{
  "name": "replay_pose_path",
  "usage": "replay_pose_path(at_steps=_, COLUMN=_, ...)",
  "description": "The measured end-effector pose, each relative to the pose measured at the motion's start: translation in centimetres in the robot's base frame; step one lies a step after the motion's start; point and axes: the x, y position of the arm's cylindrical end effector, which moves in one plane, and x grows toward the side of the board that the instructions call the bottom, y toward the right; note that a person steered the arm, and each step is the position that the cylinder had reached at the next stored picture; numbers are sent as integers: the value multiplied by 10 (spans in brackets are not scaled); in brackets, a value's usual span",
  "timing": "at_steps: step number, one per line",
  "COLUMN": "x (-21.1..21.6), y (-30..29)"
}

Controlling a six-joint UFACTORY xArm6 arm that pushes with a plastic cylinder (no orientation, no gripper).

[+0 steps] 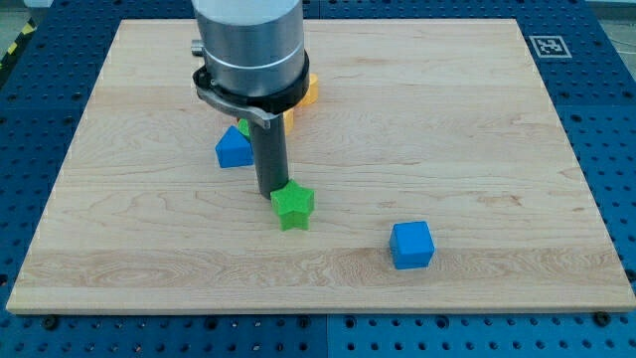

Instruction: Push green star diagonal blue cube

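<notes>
lab: blue perforated bench [60, 45]

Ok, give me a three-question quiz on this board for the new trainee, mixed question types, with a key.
1. True or false: my tip is right at the green star, on its upper-left side.
2. The blue cube lies toward which part of the view from the green star? A) top left B) bottom right C) straight above
3. Name the colour of the triangular block at the view's left of the rod.

Key: 1 true; 2 B; 3 blue.
</notes>
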Motion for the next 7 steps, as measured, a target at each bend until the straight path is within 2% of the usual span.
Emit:
replay_pose_path(at_steps=1, x=13, y=1)
replay_pose_path(at_steps=4, x=13, y=22)
replay_pose_path(at_steps=7, x=-18, y=2)
